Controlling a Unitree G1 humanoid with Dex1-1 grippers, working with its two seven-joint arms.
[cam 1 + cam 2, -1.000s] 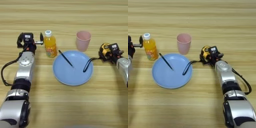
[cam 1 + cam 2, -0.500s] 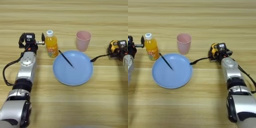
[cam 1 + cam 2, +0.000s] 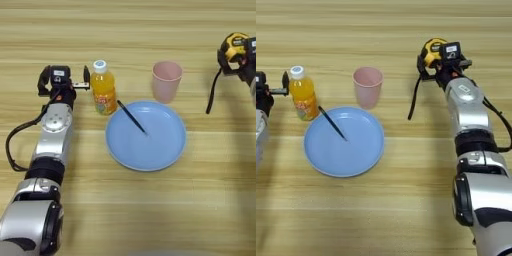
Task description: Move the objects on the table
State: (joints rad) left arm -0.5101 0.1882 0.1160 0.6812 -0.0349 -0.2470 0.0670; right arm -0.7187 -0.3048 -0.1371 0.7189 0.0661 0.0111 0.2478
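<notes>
Carried farther right and away from the round blue plate point(image 3: 344, 141): yellow-and-black tape measure point(image 3: 432, 51), pinched by right gripper point(image 3: 439, 61); its black cord loop point(image 3: 414, 97) dangles free and could snag the pink plastic cup point(image 3: 368, 86); left gripper point(image 3: 75, 86), jaws spread, beside the orange-drink bottle point(image 3: 102, 94).

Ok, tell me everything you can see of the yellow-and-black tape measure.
The yellow-and-black tape measure is a rounded yellow case with black trim, plastic by the look of it. The right gripper is shut on it, far right of the light wooden table, beyond the pink plastic cup. Its black cord loop hangs down toward the table; whether the end touches the wood is unclear.
</notes>
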